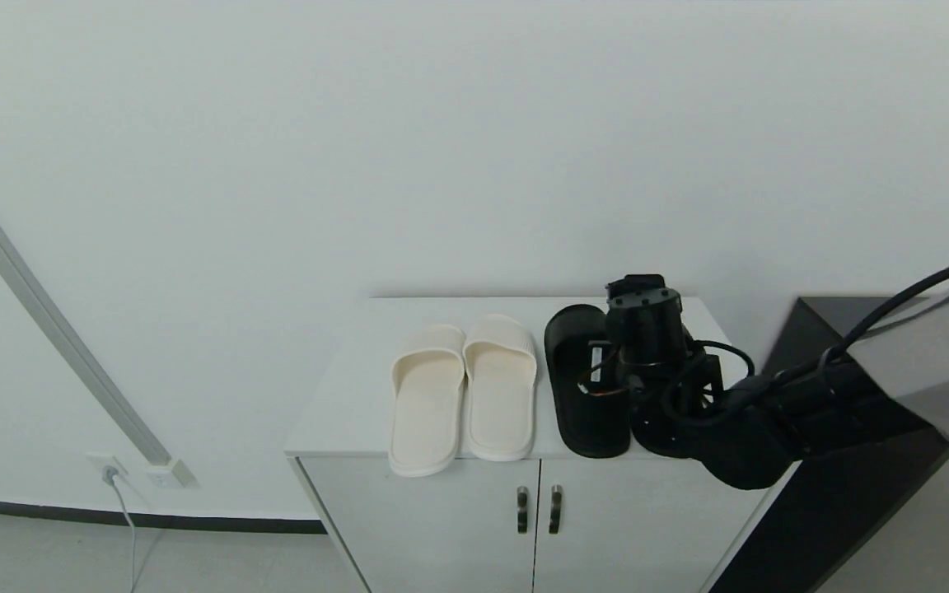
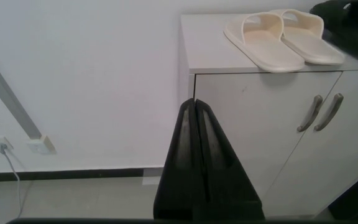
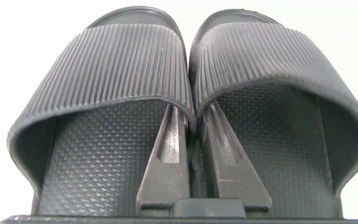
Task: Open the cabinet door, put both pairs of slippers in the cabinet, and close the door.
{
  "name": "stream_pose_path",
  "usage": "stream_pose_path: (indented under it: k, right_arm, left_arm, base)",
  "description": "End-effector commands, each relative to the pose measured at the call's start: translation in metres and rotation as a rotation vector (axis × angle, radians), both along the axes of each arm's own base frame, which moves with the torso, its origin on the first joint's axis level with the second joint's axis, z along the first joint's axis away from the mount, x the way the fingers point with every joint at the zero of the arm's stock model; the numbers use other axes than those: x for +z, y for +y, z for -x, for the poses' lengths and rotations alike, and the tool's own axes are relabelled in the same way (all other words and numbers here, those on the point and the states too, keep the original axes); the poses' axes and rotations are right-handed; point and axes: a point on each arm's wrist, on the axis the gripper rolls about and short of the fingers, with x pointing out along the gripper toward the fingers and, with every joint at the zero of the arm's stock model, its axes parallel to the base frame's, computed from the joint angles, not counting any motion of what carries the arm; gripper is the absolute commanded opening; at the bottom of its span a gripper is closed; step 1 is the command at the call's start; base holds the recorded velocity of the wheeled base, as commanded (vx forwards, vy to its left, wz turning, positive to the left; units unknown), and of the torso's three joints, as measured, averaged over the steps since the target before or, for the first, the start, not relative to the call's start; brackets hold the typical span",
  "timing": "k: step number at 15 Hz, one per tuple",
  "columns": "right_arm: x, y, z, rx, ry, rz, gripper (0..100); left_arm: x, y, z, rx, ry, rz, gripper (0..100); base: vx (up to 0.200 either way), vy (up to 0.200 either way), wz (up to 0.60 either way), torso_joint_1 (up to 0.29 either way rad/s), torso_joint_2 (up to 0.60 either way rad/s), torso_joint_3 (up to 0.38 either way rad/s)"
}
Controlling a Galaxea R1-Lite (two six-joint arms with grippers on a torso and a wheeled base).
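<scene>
White wall behind, and the white cabinet (image 1: 343, 412) is sitting with both doors (image 1: 441, 527) closed below the right claw (image 3: 193, 115). That claw is pinching the black slippers (image 3: 104, 87) by their touching inner edges, nearly closed, one finger inside each. The white slippers (image 1: 462, 395) are lying just to its left. The left claw (image 2: 195, 104) is held nearly level, closed and empty, back in front of the cabinet. Looks like it's picking up the first pair, so I'm guessing a door needs opening next.

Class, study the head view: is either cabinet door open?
No, both cabinet doors sit shut, handles side by side, under the black slippers and white slippers.
</scene>
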Motion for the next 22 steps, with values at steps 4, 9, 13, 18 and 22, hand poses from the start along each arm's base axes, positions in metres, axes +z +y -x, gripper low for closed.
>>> stream_pose_path:
  k: [4,9,13,18,22]
  right_arm:
    - [0.054,-0.021,0.067,0.243,-0.05,-0.02,0]
    - [0.068,-0.032,0.112,0.494,-0.052,-0.012,0]
    - [0.061,-0.041,0.138,0.709,0.002,-0.03,0]
    - [0.06,-0.048,0.149,0.754,0.042,-0.021,0]
    - [0.059,-0.047,0.148,0.754,0.047,-0.018,0]
  left_arm:
    - [0.0,0.0,0.0,0.001,0.001,0.002,0]
    - [0.0,0.0,0.0,0.001,-0.001,0.003,0]
    - [0.0,0.0,0.0,0.001,-0.001,0.002,0]
    - [0.0,0.0,0.0,0.002,0.001,0.002,0]
    - [0.0,0.0,0.0,0.002,0.001,0.002,0]
  base:
    - [0.0,0.0,0.0,0.0,0.0,0.0]
    - [0.0,0.0,0.0,0.0,0.0,0.0]
    - [0.0,0.0,0.0,0.0,0.0,0.0]
    - [0.0,0.0,0.0,0.0,0.0,0.0]
    - [-0.15,0.0,0.0,0.005,0.0,0.003]
